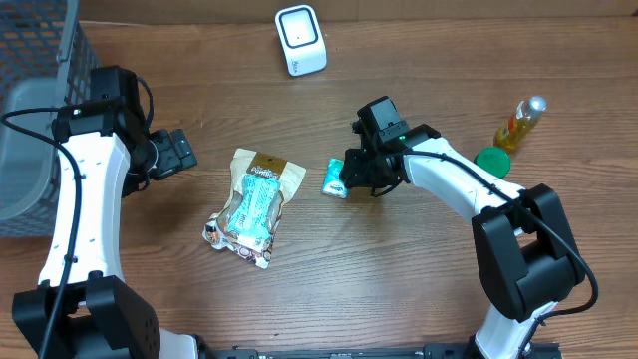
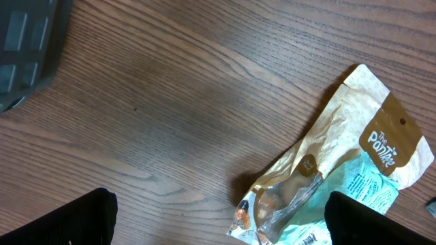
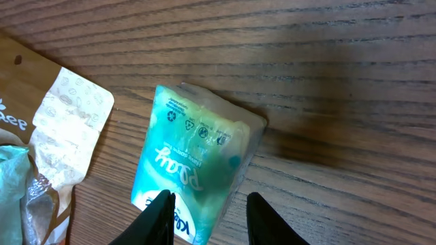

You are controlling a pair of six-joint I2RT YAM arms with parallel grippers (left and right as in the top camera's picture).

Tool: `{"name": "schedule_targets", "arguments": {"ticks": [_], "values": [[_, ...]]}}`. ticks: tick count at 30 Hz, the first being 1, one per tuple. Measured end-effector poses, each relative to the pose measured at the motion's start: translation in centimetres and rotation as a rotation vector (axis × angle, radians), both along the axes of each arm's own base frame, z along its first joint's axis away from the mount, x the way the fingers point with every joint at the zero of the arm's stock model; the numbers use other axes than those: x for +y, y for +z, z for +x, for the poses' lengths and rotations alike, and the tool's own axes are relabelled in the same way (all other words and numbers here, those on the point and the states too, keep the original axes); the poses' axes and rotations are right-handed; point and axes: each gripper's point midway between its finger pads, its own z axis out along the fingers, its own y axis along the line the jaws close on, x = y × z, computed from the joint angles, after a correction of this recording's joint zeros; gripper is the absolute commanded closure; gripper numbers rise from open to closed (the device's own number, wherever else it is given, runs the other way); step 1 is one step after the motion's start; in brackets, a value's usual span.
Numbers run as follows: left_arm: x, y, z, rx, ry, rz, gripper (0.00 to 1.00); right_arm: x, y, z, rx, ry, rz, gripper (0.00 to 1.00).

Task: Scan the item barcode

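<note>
So step: pickup | right claw (image 3: 204, 207) half-shut above small teal tissue packet (image 3: 194, 163), not gripped yet | next: grip and lift toward white scanner (image 1: 300, 40) | left claw (image 2: 218, 221) wide open, empty

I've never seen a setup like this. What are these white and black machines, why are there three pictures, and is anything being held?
These are two robot arms at a wooden table, each ending in a two-finger gripper. The wide picture comes from a camera above the table; the other two come from small cameras on each wrist, looking past its own fingers.

On the table lie a tan and teal snack pouch, a small teal tissue pack, a white barcode scanner, a green lid and a small bottle. A grey basket stands at the left edge.

The left gripper is wide open and holds nothing. The right gripper has its fingers over the edge of the tissue pack, which lies on the table; they do not pinch it yet.
</note>
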Motion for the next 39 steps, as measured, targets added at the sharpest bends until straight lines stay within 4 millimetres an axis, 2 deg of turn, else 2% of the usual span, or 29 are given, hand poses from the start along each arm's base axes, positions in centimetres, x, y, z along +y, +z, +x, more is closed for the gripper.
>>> {"name": "schedule_targets", "arguments": {"ticks": [13, 19, 25, 29, 39], "values": [[0.0, 0.0, 0.0, 0.0, 0.0, 0.0, 0.01, -0.1, -0.7, -0.1, 0.023, -0.019, -0.004, 0.73], [0.0, 0.0, 0.0, 0.0, 0.0, 0.0, 0.0, 0.3, -0.8, 0.6, -0.003, -0.032, 0.014, 0.74], [0.0, 0.0, 0.0, 0.0, 0.0, 0.0, 0.01, 0.0, -1.9, 0.0, 0.022, -0.082, 0.022, 0.83], [0.0, 0.0, 0.0, 0.0, 0.0, 0.0, 0.0, 0.0, -2.0, -0.1, 0.033, -0.096, 0.025, 0.75], [0.0, 0.0, 0.0, 0.0, 0.0, 0.0, 0.0, 0.0, -2.0, -0.1, 0.034, -0.104, 0.028, 0.74]]}}
